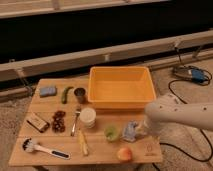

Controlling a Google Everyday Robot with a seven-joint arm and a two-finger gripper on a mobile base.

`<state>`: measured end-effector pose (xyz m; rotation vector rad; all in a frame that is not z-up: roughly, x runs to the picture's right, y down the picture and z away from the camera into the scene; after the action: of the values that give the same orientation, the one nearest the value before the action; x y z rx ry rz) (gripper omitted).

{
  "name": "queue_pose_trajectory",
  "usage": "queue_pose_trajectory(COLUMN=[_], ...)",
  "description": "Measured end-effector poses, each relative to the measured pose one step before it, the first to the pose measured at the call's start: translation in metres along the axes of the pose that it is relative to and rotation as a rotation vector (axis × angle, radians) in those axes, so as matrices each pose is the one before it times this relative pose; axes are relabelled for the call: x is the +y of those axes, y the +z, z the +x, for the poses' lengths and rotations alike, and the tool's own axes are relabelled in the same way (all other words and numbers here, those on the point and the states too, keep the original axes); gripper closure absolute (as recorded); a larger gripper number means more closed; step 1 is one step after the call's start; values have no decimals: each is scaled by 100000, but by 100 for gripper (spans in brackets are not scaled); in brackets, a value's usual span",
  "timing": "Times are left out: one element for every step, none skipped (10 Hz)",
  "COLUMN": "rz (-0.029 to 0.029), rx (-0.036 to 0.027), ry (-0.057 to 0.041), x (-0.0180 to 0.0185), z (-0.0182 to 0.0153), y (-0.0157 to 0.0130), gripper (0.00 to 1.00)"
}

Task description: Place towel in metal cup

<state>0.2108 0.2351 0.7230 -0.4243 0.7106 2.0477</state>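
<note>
The towel is a small crumpled grey-blue cloth lying on the wooden table, right of middle near the front. The metal cup stands upright at the back left, beside the yellow bin, well apart from the towel. My white arm comes in from the right, low over the table. Its gripper is right at the towel's right side, and the arm covers part of it.
A big yellow bin fills the back middle. A white cup, a fork, a green fruit, a peach, a banana, a brush, a blue sponge and snacks lie around.
</note>
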Motion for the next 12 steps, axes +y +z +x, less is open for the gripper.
queue_pose_trajectory(rz=[-38, -267, -565, -1007, -1977, -2121, -940, -468, -360, 116, 439, 688], rx=[266, 134, -149, -708, -1351, -1462, -788, 59, 606, 1097, 1971, 1687], ry=[244, -30, -358, -624, -1218, -1465, -851, -1243, -1414, -1385, -1228, -194], x=[-603, -139, 301, 705, 1603, 1588, 654, 413, 736, 696, 549, -77], z=[-293, -246, -282, -402, -496, -434, -381, -228, -128, 66, 131, 111], y=[421, 304, 184, 37, -256, -425, -285, -58, 345, 519, 842, 643], gripper=[35, 35, 35, 35, 35, 35, 35, 35, 35, 35, 35, 35])
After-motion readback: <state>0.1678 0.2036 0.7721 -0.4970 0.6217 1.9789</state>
